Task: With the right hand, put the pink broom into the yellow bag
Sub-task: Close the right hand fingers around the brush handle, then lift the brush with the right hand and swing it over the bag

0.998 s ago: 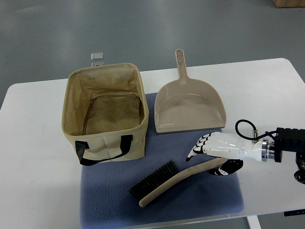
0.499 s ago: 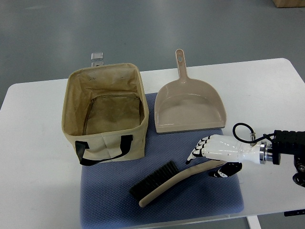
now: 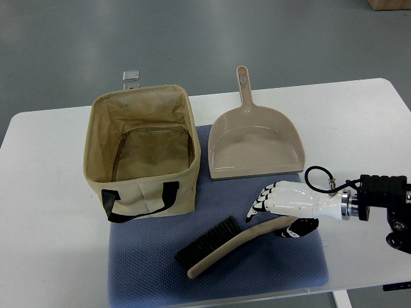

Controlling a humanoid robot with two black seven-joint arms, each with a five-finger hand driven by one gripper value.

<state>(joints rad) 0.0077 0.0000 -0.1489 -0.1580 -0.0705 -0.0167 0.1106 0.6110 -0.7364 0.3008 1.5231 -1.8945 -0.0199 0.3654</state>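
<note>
While broom [image 3: 228,247] lies flat on blue mat [image 3: 282,269] in front of yellow bag [image 3: 142,154], right hand [image 3: 282,206] sits over its handle end, fingers loosely spread, thumb under, nothing gripped yet. Bag mouth open, ready. Dustpan [image 3: 253,144] right of bag, unused.

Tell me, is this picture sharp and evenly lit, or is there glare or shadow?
Top view: sharp throughout, soft even light, no glare; faint shadows only under the broom and the robot hand, and the inside of the bag is dimmer.
</note>
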